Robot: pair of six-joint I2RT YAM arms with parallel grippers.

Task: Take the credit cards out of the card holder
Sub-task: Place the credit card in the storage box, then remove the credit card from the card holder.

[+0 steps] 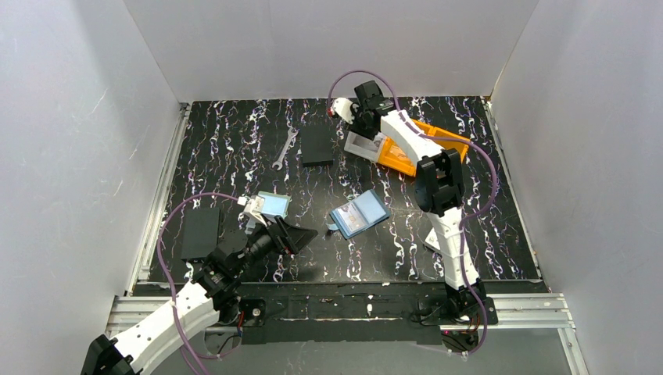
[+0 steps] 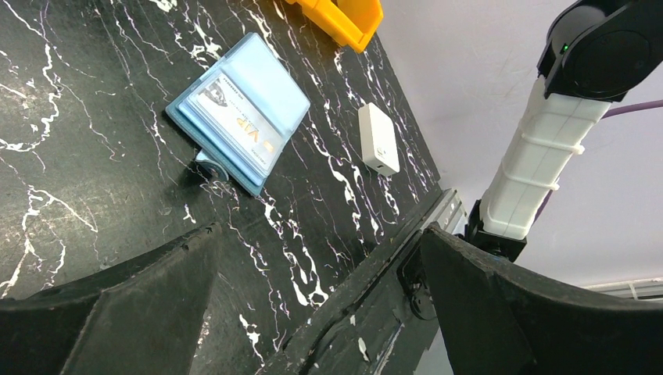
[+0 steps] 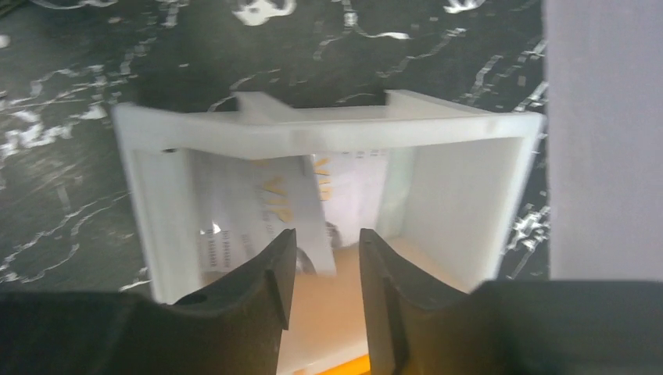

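The step in hand looks like dropping a credit card (image 3: 266,203) into the white tray (image 3: 461,187). The right end effector (image 3: 327,234) hangs over it with fingers parted; the card's corner lies loose between them, apparently released. The card holder (image 2: 274,86) lies open on the counter (image 2: 78,156), just ahead of the gaping, empty left end effector (image 2: 317,234), with a VIP card (image 2: 234,121) in its pocket. Next, that card needs an edge pinch.
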